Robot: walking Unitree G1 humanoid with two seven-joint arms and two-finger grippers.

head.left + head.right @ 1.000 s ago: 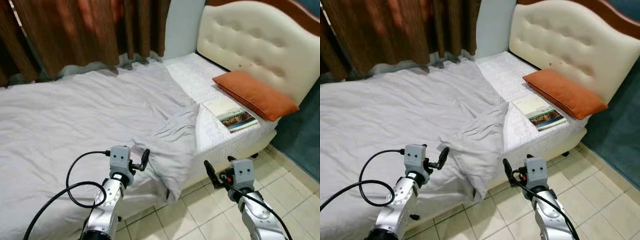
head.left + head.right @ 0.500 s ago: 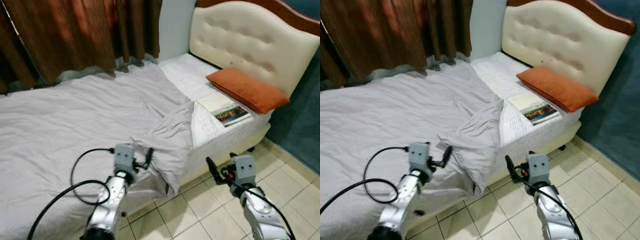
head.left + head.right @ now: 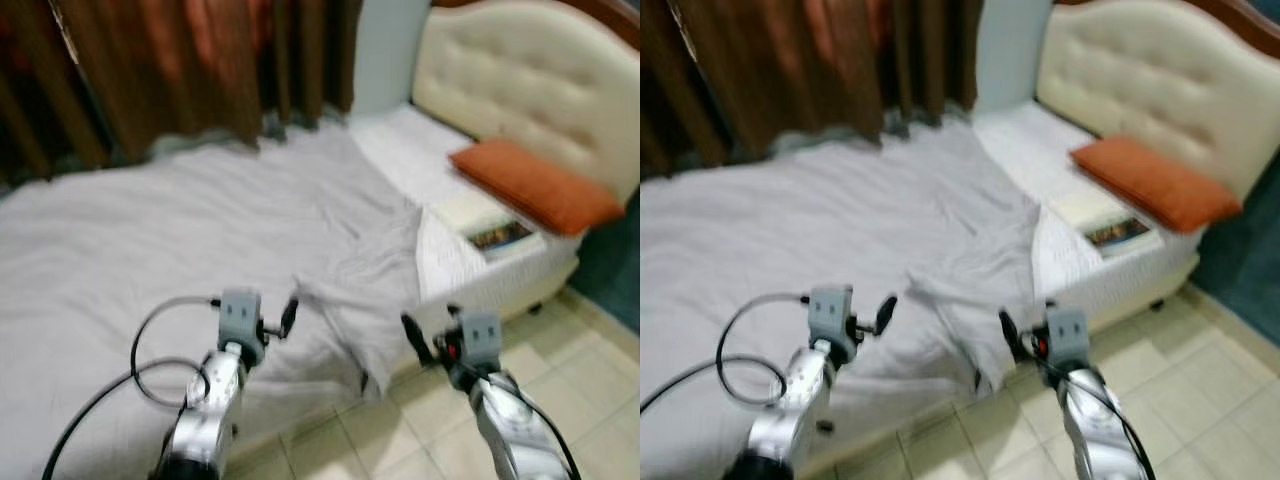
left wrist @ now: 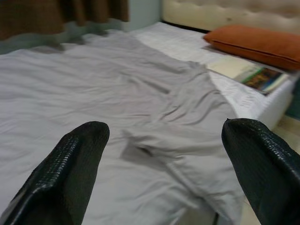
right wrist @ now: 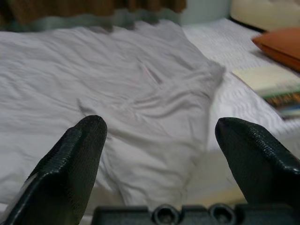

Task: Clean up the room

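While both arms hang ahead of the robot with nothing held, the head camera has swung since a moment ago: the bed (image 3: pixel 560 285) sits further right in the picture and the view is softly blurred, which points to the robot turning or stepping, not to anything on the bed moving. The grey sheet (image 3: pixel 150 240) lies as it did, spread over most of the mattress, with one corner folded back and a rumpled fold (image 3: pixel 365 300) drooping over the near edge toward the tiled floor (image 3: pixel 590 400).

The left gripper (image 3: pixel 290 316) hovers above the sheet just beside that fold, its black fingers (image 4: pixel 70 173) set wide apart and empty. The right gripper (image 3: pixel 415 338) is out over the bed's edge on the far side of the same fold, fingers equally spread, gripping nothing. Both have kept much the same pose relative to the body across the last second.

Up by the cream tufted headboard (image 3: pixel 520 70), the orange pillow (image 3: pixel 535 185) rests on the bare patterned mattress, and a book (image 3: pixel 490 225) lies just beside it, nearer the robot. Brown curtains (image 3: pixel 180 70) hang behind the bed.

For tidying, the turned-back sheet corner looks like the item in hand; the robot seems still to be lining itself up, with the fold between the two open grippers.
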